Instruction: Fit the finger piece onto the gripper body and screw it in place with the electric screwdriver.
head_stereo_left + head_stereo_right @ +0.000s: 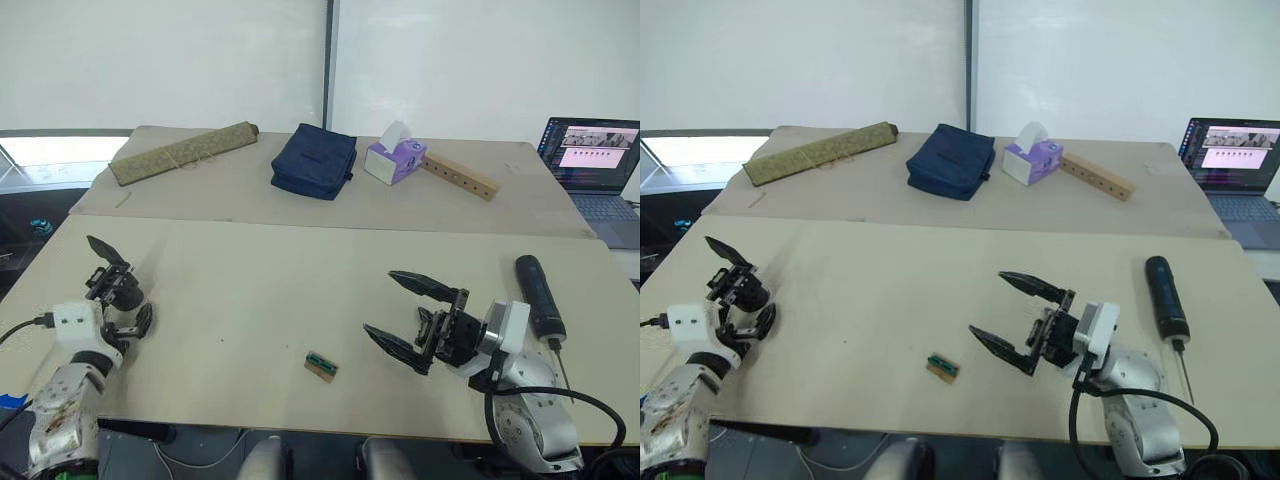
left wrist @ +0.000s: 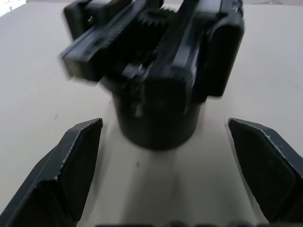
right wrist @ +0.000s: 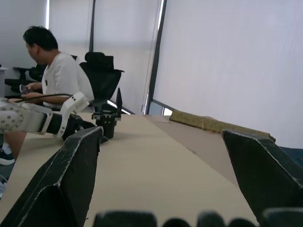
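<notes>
In the head views, the gripper body stands at about 9 o'clock on the desk, between the spread fingers of the left gripper. The electric screwdriver lies at 3 o'clock, untouched. The right gripper is wide open and holds nothing.

In the left wrist view, the gripper body is seen close, not yet clamped; it should be centred before closing.

In the right wrist view, a seated person is seen beyond the desk.
</notes>
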